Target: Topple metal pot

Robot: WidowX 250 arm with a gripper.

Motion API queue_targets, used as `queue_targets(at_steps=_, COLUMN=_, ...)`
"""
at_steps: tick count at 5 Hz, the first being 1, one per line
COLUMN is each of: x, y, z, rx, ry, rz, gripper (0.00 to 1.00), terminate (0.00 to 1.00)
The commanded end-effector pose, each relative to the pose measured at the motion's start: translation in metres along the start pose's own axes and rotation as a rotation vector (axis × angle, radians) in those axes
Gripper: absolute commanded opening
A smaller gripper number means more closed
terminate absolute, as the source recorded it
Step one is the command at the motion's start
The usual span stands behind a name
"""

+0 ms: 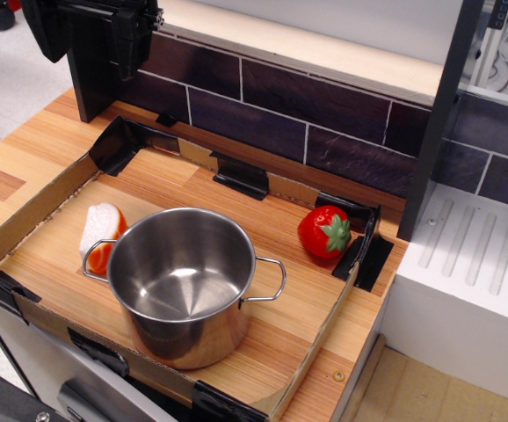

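**Ana:** Observation.image view, looking down at a wooden counter fenced by a low cardboard border. The metal pot stands upright near the front edge, empty, its two wire handles pointing left and right. A toy strawberry lies well apart at the right rear; a white-and-orange toy sits just beside the pot's left handle.

**Ben:** And the arm?

**Ana:** The gripper hangs at the top left, far from the pot. Dark and cropped by the frame edge; I cannot tell whether its fingers are spread or pressed together.

**Ben:** How should it tip the pot?

**Ana:** My judgement: push high on the wall, near the rim, since a low push would likely only slide it. Aim toward bare wood, away from both toys. The pot's base and far outer wall are hidden.
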State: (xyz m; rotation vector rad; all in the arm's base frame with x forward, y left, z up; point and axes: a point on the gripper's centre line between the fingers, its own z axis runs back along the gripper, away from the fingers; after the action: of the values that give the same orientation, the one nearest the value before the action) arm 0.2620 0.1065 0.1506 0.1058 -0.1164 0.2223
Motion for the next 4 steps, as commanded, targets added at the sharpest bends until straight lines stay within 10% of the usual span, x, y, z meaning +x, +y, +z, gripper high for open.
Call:
queue_targets(at_steps=1, x=0.000, y=0.000, z=0.000, rx=0.000, ry=0.000, rz=0.000, gripper=1.00, terminate=0.00)
queue_targets(at_steps=3, x=-0.016, y=-0.032, z=0.014, rx=-0.013, ry=-0.125, rz=-0.451, gripper=1.00, terminate=0.00)
queue_targets(at_steps=4, x=-0.042, y=-0.052, z=0.016, rx=-0.101, ry=-0.071, rz=-0.678, gripper=1.00, terminate=0.00)
